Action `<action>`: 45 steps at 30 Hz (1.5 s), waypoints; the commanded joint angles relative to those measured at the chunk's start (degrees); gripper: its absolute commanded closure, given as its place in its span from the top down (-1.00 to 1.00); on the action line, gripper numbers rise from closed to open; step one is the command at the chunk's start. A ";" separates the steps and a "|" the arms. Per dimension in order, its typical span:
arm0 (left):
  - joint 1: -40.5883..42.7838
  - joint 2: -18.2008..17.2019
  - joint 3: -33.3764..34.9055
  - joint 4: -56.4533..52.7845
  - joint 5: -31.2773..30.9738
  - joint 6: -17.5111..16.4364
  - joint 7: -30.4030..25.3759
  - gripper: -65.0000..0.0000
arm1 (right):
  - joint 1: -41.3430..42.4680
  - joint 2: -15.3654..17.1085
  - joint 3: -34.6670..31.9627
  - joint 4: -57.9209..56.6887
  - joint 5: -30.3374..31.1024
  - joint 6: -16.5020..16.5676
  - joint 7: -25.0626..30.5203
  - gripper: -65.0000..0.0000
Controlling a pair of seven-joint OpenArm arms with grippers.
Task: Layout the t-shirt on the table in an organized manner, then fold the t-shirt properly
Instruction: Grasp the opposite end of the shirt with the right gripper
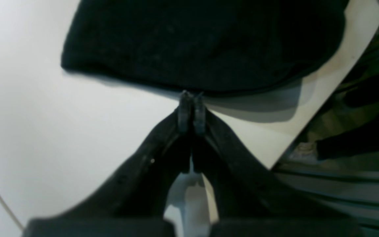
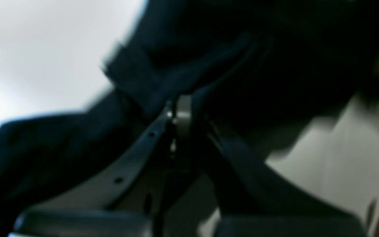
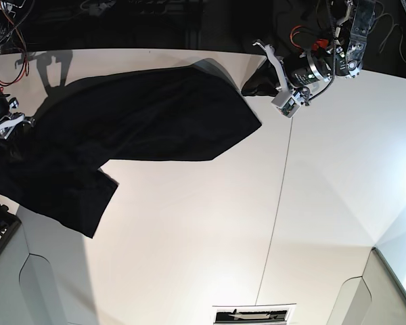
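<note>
The black t-shirt (image 3: 149, 115) lies loosely spread on the far left part of the white table (image 3: 189, 230), plain black side up, with one flap hanging toward the front left. At the shirt's far right edge my left gripper (image 3: 252, 87) is raised above the table; in the left wrist view this left gripper (image 1: 191, 95) is shut, its tips pinched on the hem of the t-shirt (image 1: 202, 42). My right gripper (image 3: 13, 123) is at the shirt's left edge. Close up, the right gripper (image 2: 181, 105) is shut with folds of the t-shirt (image 2: 275, 49) bunched around it.
A thin dark seam (image 3: 279, 203) runs front to back across the table. A dark slot (image 3: 254, 315) sits at the front edge. Cables and dark clutter (image 3: 155, 10) lie beyond the far edge. The table's edge (image 1: 308, 131) is close to the left gripper.
</note>
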State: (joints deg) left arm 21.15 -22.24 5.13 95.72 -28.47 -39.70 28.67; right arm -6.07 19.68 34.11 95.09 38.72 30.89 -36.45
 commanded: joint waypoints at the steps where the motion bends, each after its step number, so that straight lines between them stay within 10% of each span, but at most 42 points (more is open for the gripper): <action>1: 0.98 -0.48 -0.20 0.59 0.55 -0.30 1.16 -1.00 | 1.73 1.07 0.35 2.54 1.38 0.87 1.64 -1.00; 10: 4.72 -0.46 6.10 0.59 -0.46 -0.30 1.14 -1.00 | 14.86 1.09 -3.61 4.31 1.36 0.94 1.53 -1.00; 21: 4.31 -0.48 8.24 0.59 2.49 -0.30 1.18 -1.00 | 36.59 -0.81 -29.00 -14.45 -11.15 0.76 4.48 -1.00; 24: 4.59 -0.46 8.26 0.59 2.60 -0.30 1.16 -1.00 | 37.94 -1.73 -31.23 -15.63 -11.47 -0.26 3.96 -0.01; 26: 4.55 -0.46 8.24 0.59 2.62 -0.30 1.14 -1.00 | 37.81 -2.16 -30.69 -14.82 -10.80 -0.94 2.40 0.30; 34: 4.57 -0.48 6.60 0.87 1.95 -0.30 1.11 -0.51 | 32.85 -2.36 -18.73 -4.81 -3.58 -1.07 -7.61 0.30; 45: 5.64 -0.44 5.79 11.17 0.11 -0.30 0.66 0.18 | 13.20 -2.23 1.79 -3.19 -3.58 -1.11 -6.10 0.30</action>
State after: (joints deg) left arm 27.03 -22.48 11.18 105.73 -27.22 -39.75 30.63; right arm 6.15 16.47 35.73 90.91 33.85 29.39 -44.29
